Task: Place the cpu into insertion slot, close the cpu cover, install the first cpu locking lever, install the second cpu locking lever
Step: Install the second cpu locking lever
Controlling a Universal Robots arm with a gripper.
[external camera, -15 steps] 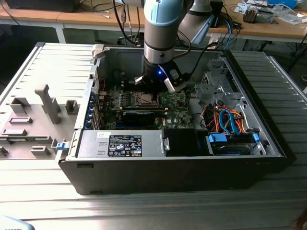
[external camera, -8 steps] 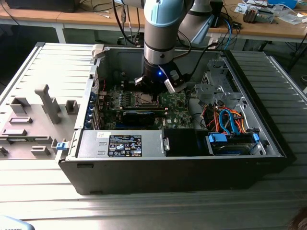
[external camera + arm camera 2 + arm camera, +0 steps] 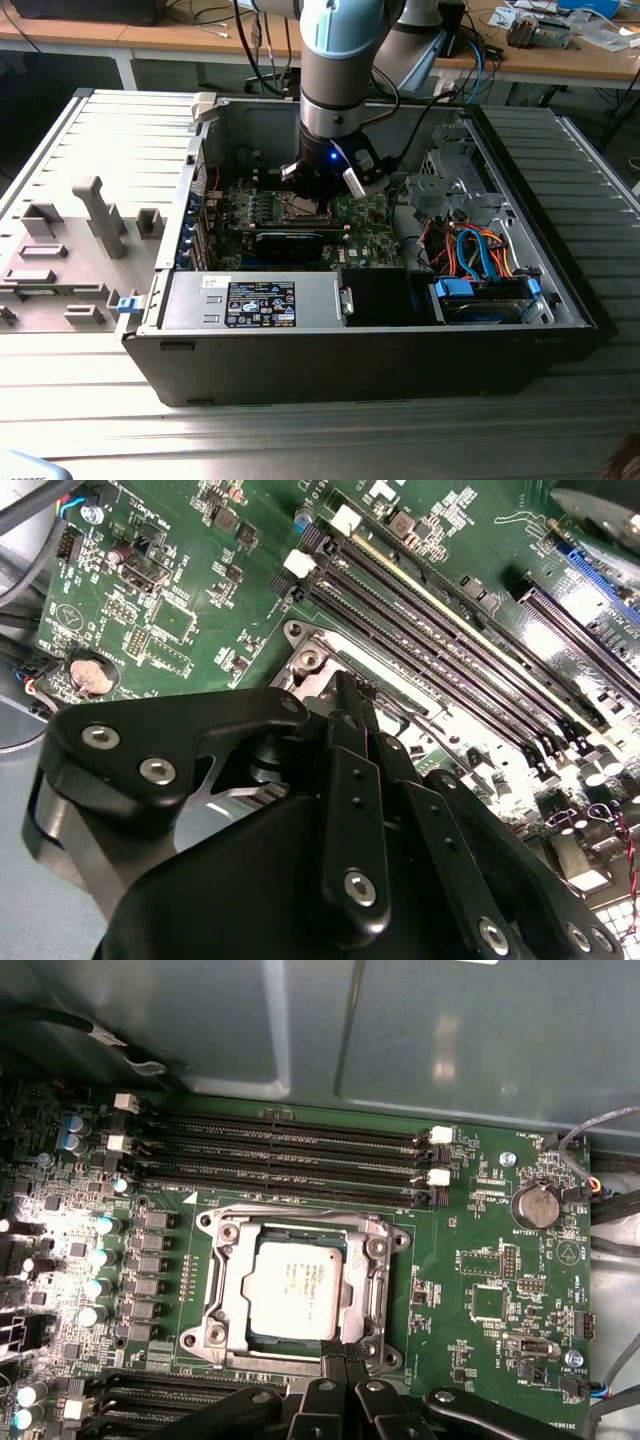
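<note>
The cpu, a flat silver-grey square, lies in the socket on the green motherboard. Around it the silvery cpu cover lies flat on the socket, framing the chip. My gripper has its black fingers pressed together at the socket edge nearest the camera, tips just touching the frame there. The second wrist view looks down the backs of the gripper at one screwed corner of the socket frame. In the exterior view the gripper reaches down into the open computer case. I cannot make out the locking levers.
Black memory slots run along one side of the socket, a coin battery and capacitors sit nearby. The case wall stands behind. A power supply, drive cage with cables and a grey fixture plate are around.
</note>
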